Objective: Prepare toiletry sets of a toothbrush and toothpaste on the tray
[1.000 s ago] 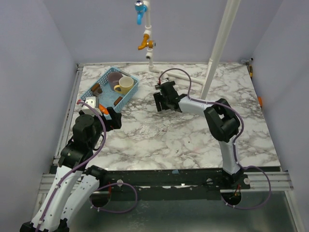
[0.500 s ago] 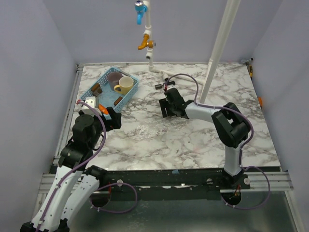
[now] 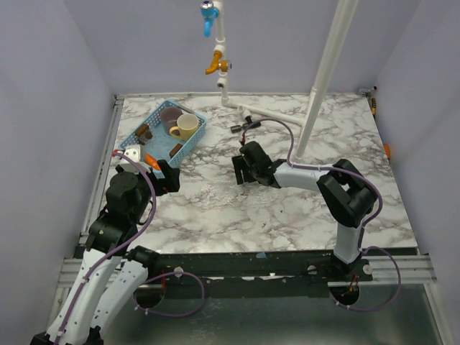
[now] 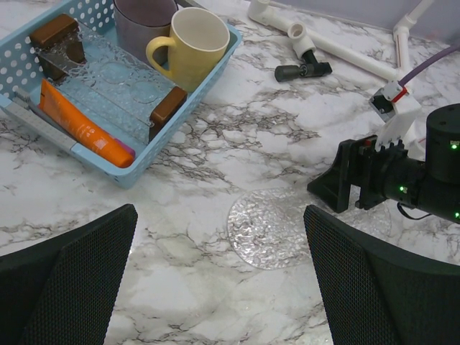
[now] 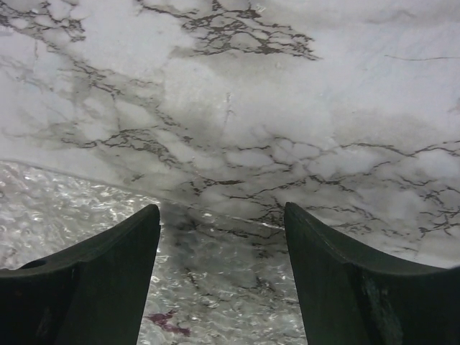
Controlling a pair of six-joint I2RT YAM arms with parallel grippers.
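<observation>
At the far-left corner of the white, grey-veined marble counter (image 4: 215, 136): a pale blue perforated plastic basket (image 4: 147, 167), crowded. Inside, upright at its far end, a yellow ceramic mug (image 4: 194, 43) and a mauve plastic cup (image 4: 140, 18). Flat along its floor, a clear dimpled tray (image 4: 108, 83) with brown end handles. Wedged between that tray and the basket's near wall, the flat orange toothpaste tube (image 4: 83, 129), darker end toward the basket's corner. Beside the tube, tight against the wall, a slim pale strip (image 4: 36, 118), probably the toothbrush, too hidden to say for sure. Neither item on the tray yet; both packed alongside it, seemingly just as stored.

Near the counter's middle, lying flat: a clear textured disc (image 4: 267, 230).

Left gripper (image 4: 219, 237): hovering just off the basket toward the counter's middle, camera taking in basket and disc, jaws spread to the full, nothing between. Probably parked in wait, wide enough for tube or tray handle.

Right gripper (image 5: 221, 215): low at the rim of the disc, pointing down, jaws parted, gripping nothing; bare marble and dimpled surface in the gap. Apparently lined up on that rim, purpose uncertain.

Judged stage: early, no set begun.
</observation>
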